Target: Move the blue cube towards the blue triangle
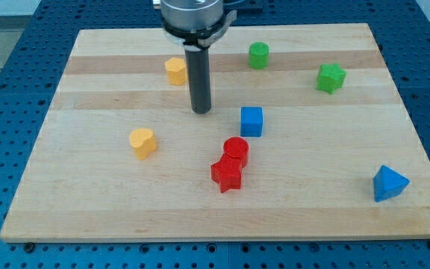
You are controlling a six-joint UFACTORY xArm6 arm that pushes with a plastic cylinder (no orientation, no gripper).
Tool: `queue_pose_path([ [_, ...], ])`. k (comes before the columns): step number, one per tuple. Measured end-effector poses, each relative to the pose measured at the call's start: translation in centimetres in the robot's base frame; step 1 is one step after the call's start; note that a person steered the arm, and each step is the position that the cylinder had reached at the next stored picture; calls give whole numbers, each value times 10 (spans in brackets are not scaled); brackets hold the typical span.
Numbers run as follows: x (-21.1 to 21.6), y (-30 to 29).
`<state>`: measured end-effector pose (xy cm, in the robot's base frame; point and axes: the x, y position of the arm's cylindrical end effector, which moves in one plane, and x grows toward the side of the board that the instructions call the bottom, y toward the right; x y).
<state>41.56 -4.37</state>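
Note:
The blue cube [251,121] sits near the middle of the wooden board [110,202]. The blue triangle [389,184] lies far off at the view's lower right, near the board's right edge. My tip [201,110] rests on the board to the left of the blue cube and slightly above it, with a clear gap between them. The rod comes down from the view's top centre.
A red cylinder [236,151] and a red star [227,175] sit touching just below the blue cube. A yellow hexagonal block [175,71] is left of the rod. A yellow heart-like block [143,142] is at left. A green cylinder [258,55] and a green star [331,78] are at upper right.

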Motion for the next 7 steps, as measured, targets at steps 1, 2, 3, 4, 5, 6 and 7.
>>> queue_pose_path([
  [1, 9, 41],
  [2, 10, 76],
  [3, 34, 121],
  [4, 55, 132],
  [5, 64, 154],
  [6, 86, 156],
  [7, 93, 153],
])
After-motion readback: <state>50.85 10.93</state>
